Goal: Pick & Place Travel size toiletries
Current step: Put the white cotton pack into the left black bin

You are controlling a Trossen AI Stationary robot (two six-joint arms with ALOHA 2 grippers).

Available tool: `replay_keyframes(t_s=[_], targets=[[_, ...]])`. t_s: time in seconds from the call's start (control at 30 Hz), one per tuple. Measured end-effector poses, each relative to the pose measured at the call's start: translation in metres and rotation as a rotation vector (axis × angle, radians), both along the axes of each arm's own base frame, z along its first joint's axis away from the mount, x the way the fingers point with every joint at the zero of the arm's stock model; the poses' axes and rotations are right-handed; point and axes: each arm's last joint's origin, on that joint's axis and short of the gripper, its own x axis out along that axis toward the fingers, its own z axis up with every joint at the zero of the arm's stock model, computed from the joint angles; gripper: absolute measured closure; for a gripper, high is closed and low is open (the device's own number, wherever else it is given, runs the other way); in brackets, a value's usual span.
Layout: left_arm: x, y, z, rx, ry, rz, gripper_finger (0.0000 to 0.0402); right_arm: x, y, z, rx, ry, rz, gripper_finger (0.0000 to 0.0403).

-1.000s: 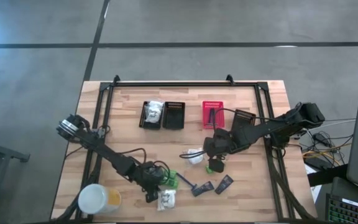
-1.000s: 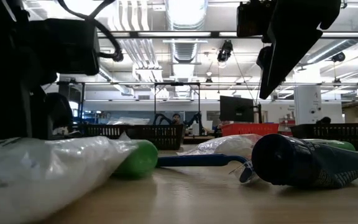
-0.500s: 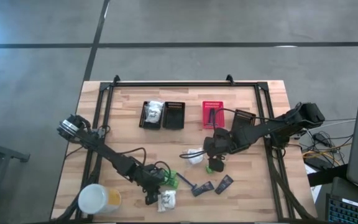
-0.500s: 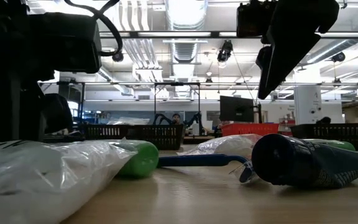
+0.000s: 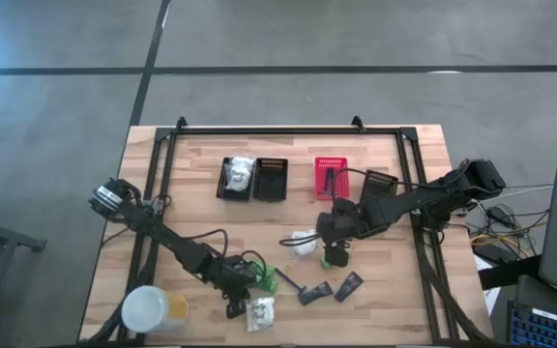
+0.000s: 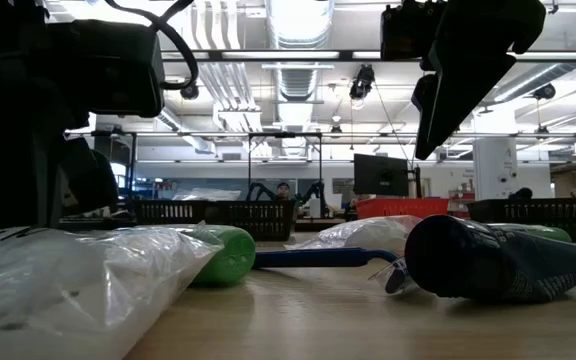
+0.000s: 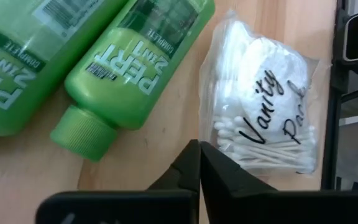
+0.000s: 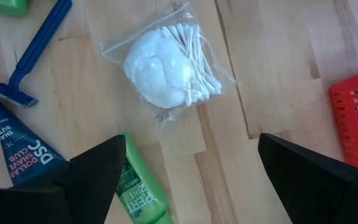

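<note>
Travel size toiletries lie on the near half of the wooden table. A clear packet of cotton swabs and pads [image 7: 260, 106] [image 5: 258, 312] lies beside two green bottles [image 7: 135, 68]. My left gripper [image 7: 199, 149] [image 5: 238, 307] is shut at that packet's edge. My right gripper [image 8: 191, 158] [image 5: 334, 251] hangs open above a second white packet [image 8: 166, 68] and a green tube [image 8: 138, 186], touching neither. A blue razor [image 5: 293, 285] and dark sachets [image 5: 348, 285] lie flat between the two arms. My left gripper's shut fingertips [image 7: 191, 163] meet on the clear packet's side edge [image 7: 207, 138], next to the cotton swabs, in a pinch on the thin plastic. The fingers slant down from the table's left. The packet lies flat on the table.
Black baskets [image 5: 271, 179], one holding a white packet [image 5: 238, 174], and a red basket [image 5: 332, 177] stand at the back. Another black basket [image 5: 380, 184] sits by the right arm. A white-and-yellow tub [image 5: 153, 311] stands at the near left corner.
My left gripper has shut at the packet's edge without leaving its place. In the low view the packet's plastic has sagged, and more of the green bottle behind it shows.
</note>
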Motion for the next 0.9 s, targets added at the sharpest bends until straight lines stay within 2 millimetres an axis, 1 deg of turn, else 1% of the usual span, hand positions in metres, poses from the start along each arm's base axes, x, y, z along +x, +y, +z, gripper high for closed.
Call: replay_keyframes(t_s=[0.1, 0.2, 0.33, 0.47, 0.57, 0.63, 0.77, 0.9], targets=[[0.004, -0.002, 0.009, -0.006, -0.01, -0.001, 0.0398, 0.0, 0.0, 0.0, -0.001, 0.0, 0.003, 0.0039], [0.006, -0.003, 0.023, 0.017, 0.011, -0.003, 0.0399, 0.0, 0.0, 0.0, -0.003, 0.001, 0.01, 0.0039], [0.003, 0.0, 0.049, 0.124, 0.045, 0.0, 0.0399, 0.0, 0.0, 0.0, -0.028, -0.006, 0.022, 0.0039], [-0.005, 0.011, 0.078, 0.259, 0.07, 0.036, 0.04, 0.0, -0.002, 0.005, -0.074, -0.044, 0.004, 0.0039], [-0.017, 0.026, 0.101, 0.353, 0.091, 0.082, 0.04, -0.002, -0.004, 0.012, -0.109, -0.084, -0.017, 0.0039], [-0.028, 0.04, 0.116, 0.427, 0.111, 0.117, 0.04, -0.004, -0.006, 0.018, -0.133, -0.11, -0.031, 0.0039], [-0.05, 0.077, 0.144, 0.571, 0.135, 0.206, 0.0401, -0.009, -0.01, 0.029, -0.144, -0.156, -0.05, 0.0039], [-0.065, 0.115, 0.165, 0.686, 0.126, 0.279, 0.0401, -0.012, -0.013, 0.036, -0.155, -0.185, -0.072, 0.0039]])
